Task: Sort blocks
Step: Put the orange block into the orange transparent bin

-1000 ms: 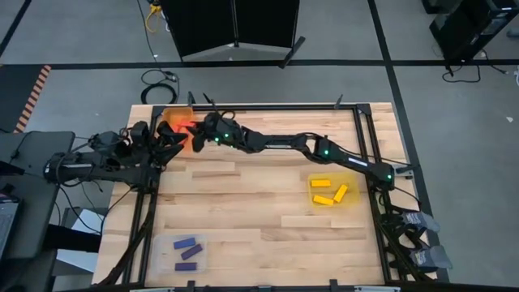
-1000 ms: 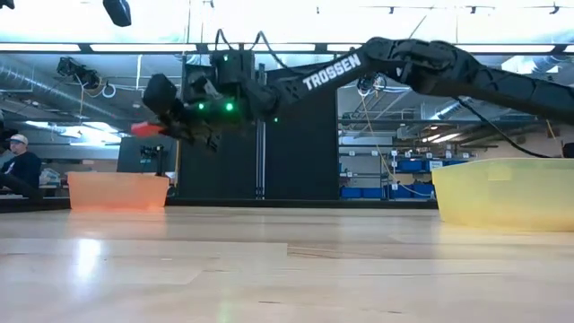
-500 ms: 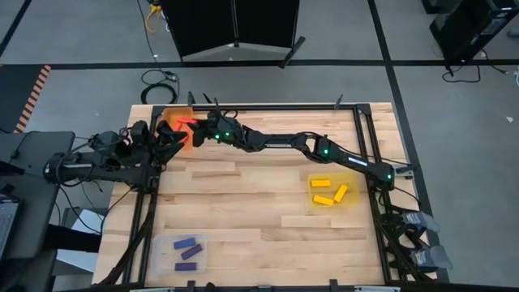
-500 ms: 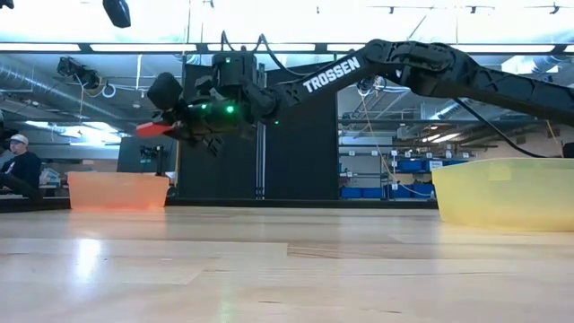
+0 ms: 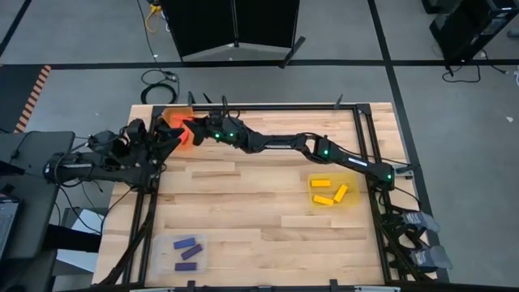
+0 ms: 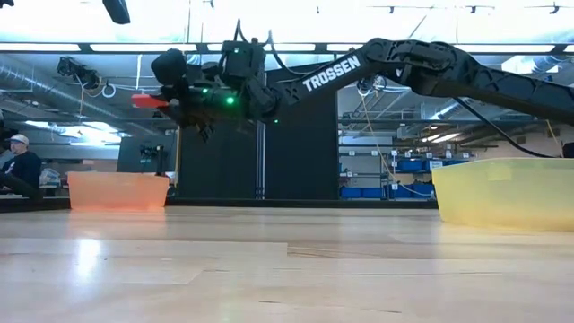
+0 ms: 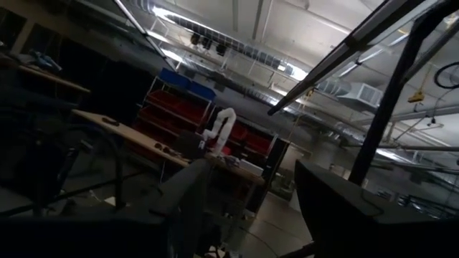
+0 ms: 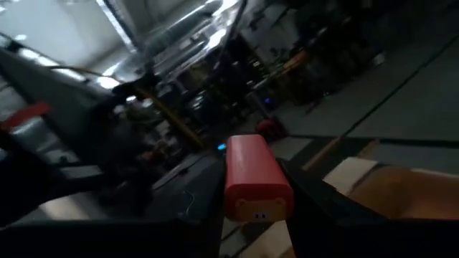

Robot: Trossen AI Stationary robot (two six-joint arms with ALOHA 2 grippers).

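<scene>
My right gripper [image 5: 190,131] reaches across the table's far side to the far left corner and is shut on a red block [image 5: 183,130]. It holds the block high above the orange tray [image 5: 171,118], as the low view shows [image 6: 146,100]. Three yellow blocks [image 5: 328,191] lie in the yellow tray [image 5: 350,199] at the right. Three purple blocks [image 5: 186,249] lie in the clear tray [image 5: 200,258] at the near left. My left gripper [image 5: 168,139] waits open at the table's left edge, pointing up into the room [image 7: 251,208]. My right gripper pinches the red block's rear part [image 8: 247,204] between its two fingers. The fingers come from the table's right, nearly level with a slight upward slant. The block lies along them, and its free end [image 6: 140,100] sticks out past the fingertips. It hangs clear of tray and table.
A black frame rail [image 5: 276,106] runs along the table's far edge, close behind my right arm. The bare wooden middle of the table [image 5: 259,211] lies between the trays. A person [image 6: 18,166] sits in the room beyond the table's left.
My right gripper has tipped upward and rolled at the wrist. The red block has risen from just above the orange tray's rim to well above it. The grip has stayed shut.
</scene>
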